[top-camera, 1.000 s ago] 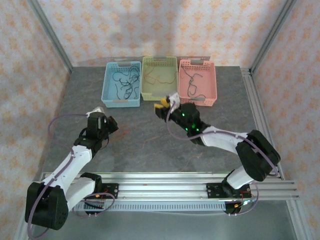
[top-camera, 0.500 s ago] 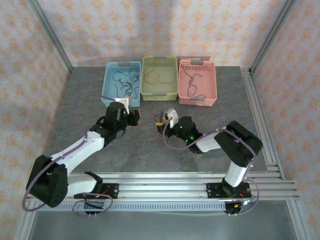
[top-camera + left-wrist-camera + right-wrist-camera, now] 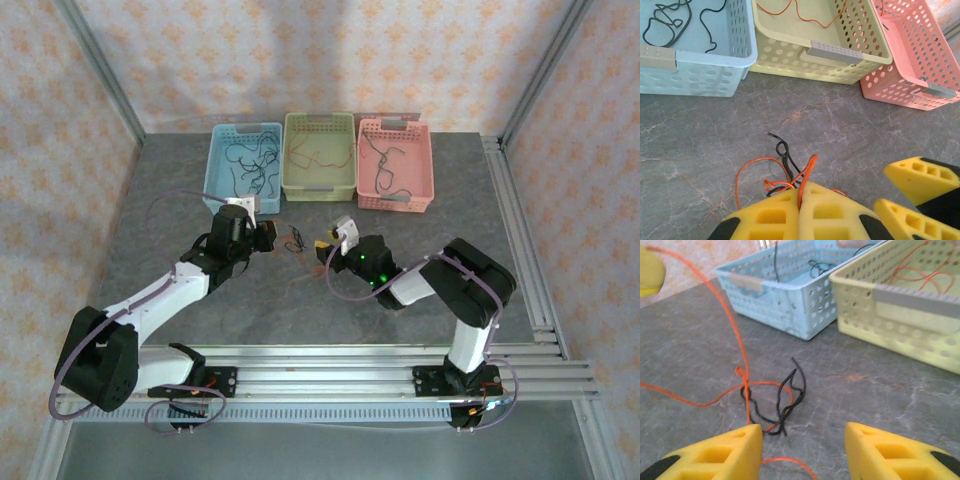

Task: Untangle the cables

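A small tangle of cables (image 3: 295, 240), one thin orange and one thin black, lies on the grey table in front of the baskets. My left gripper (image 3: 801, 192) is shut on the orange cable (image 3: 812, 165), which rises from between its yellow pads. The black cable (image 3: 785, 155) loops just beyond it. From the right, my right gripper (image 3: 802, 432) stands open low over the table. The black cable (image 3: 790, 392) and the orange cable (image 3: 735, 335) lie just ahead of its left finger. In the top view the left gripper (image 3: 270, 237) and right gripper (image 3: 322, 250) face each other across the tangle.
Three perforated baskets stand in a row at the back: blue (image 3: 242, 205), green (image 3: 320, 190), pink (image 3: 395, 200), each with loose thin wires inside. The green basket (image 3: 805, 62) sits close behind the tangle. A metal rail (image 3: 330, 360) runs along the near edge.
My left arm has moved a little to the right over the table. My right gripper has pulled back from the baskets and come down beside the tangle.
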Controlling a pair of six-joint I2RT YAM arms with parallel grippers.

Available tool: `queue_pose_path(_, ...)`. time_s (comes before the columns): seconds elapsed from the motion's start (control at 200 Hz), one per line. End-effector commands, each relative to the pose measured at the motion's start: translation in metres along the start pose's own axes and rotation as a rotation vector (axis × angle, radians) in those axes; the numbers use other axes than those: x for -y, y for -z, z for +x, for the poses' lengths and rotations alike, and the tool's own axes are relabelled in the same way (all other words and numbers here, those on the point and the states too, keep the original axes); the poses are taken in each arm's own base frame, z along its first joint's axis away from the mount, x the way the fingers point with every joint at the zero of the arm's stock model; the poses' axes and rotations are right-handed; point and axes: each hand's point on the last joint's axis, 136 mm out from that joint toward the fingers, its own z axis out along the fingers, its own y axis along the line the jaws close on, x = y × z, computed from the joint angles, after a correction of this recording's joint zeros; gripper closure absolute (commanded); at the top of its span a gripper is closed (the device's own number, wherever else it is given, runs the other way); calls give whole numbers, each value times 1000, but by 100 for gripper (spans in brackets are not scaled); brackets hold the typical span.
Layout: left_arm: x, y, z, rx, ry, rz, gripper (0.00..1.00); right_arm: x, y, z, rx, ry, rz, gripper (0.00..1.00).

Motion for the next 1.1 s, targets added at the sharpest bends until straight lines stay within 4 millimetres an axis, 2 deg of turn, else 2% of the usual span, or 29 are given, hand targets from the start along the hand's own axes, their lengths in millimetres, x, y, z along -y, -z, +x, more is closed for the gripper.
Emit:
queue_pose_path(0.0, -2, 5, -9, 48, 16, -9, 100, -21, -7, -4, -5, 18, -120, 54)
queue_pose_path(0.375, -3, 6, -9, 53, 18, -8, 100, -38, -25, 25, -196, -18, -234, 49)
queue_pose_path(0.691, -3, 7, -8, 58, 21, -4, 100, -22, -34, 38, -277, -39, -146, 48)
queue_pose_path(0.861, -2, 7, -8, 56, 20, -1, 100, -21, -37, 27, -251, -73, -133, 48)
queue_pose_path(0.991, -1, 6, -9, 55, 21, 2, 100, -16, -50, 17, -264, -157, -108, 50)
queue_pose_path(1.096, -3, 7, -8, 56, 22, -1, 100, 3, -62, 6, -252, -262, -32, 51)
